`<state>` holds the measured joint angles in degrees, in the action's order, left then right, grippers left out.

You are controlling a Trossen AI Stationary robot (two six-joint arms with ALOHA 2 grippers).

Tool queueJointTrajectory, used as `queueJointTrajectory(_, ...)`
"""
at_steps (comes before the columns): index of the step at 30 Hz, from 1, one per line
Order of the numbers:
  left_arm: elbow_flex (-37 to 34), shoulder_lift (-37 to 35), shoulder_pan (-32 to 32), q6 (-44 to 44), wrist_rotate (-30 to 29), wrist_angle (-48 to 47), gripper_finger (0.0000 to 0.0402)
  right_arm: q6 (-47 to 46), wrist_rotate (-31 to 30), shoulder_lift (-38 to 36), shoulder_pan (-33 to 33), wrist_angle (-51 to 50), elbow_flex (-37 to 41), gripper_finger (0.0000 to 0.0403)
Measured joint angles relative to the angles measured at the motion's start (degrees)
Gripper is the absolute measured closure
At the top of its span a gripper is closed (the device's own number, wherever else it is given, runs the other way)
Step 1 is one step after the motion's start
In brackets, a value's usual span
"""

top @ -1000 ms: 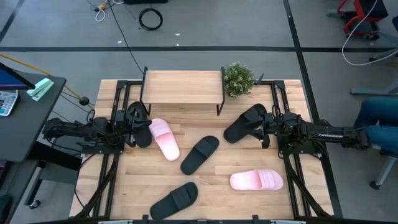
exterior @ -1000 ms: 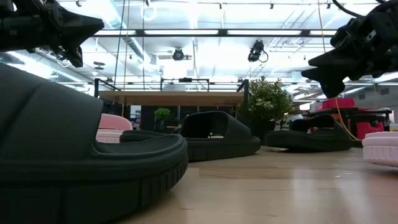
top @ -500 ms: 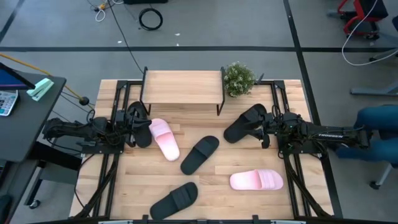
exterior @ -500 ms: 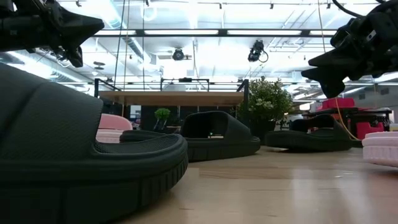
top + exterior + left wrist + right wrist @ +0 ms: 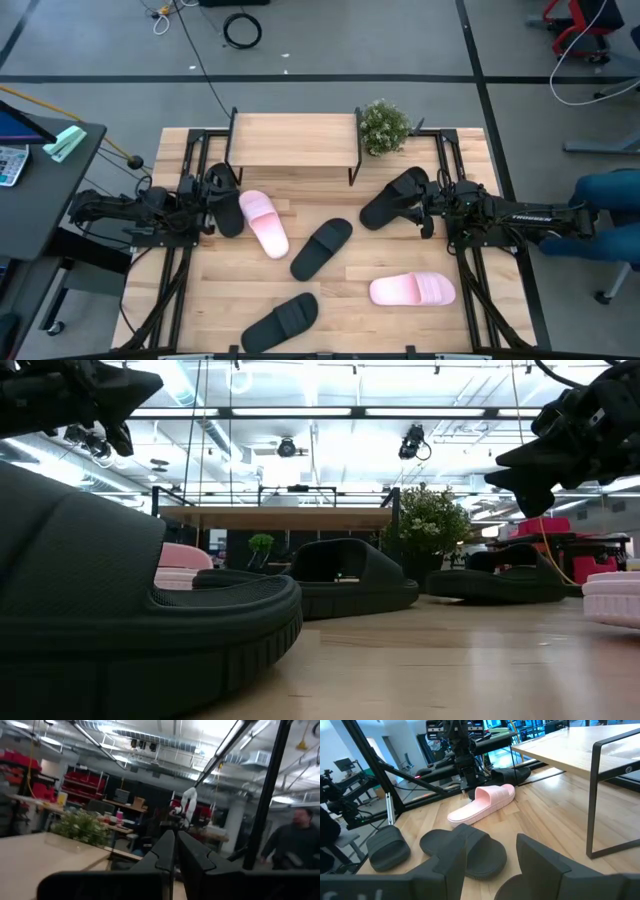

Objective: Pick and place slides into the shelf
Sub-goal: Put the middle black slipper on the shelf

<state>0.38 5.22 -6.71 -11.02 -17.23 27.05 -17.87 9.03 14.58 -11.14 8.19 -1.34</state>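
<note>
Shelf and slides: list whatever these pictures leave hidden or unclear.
- Shelf, lower tier: in the high view the top board covers it.
- Left black slide: in the high view it lies partly under the left end effector.
- Table on the left side: in the low view the nearest slide blocks it.
- Person: blurred in the left wrist view.

place: robotics lab | cues: exposed ceiling ducts (image 5: 165, 740), red storage bins (image 5: 82, 782)
</note>
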Motion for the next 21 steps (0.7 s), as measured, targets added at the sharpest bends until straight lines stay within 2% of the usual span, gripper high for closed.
queueJointTrajectory(7,0.0,0.02,0.01,7.28,-0.01,-0.09,0.0366,-0.02,-0.02,-0.01,0.02,0.0,0.0,0.0226)
queueJointTrajectory(15,0.18,0.01,-0.01,17.81,0.07,0.76,0.0378,-0.01,0.0,-0.01,0.02,0.0,0.01,0.0226)
queueJointTrajectory(21,3.02,0.02,-0.01,23.1,0.06,-0.17,0.0371,-0.01,-0.02,-0.02,0.01,0.0,0.0,0.0226)
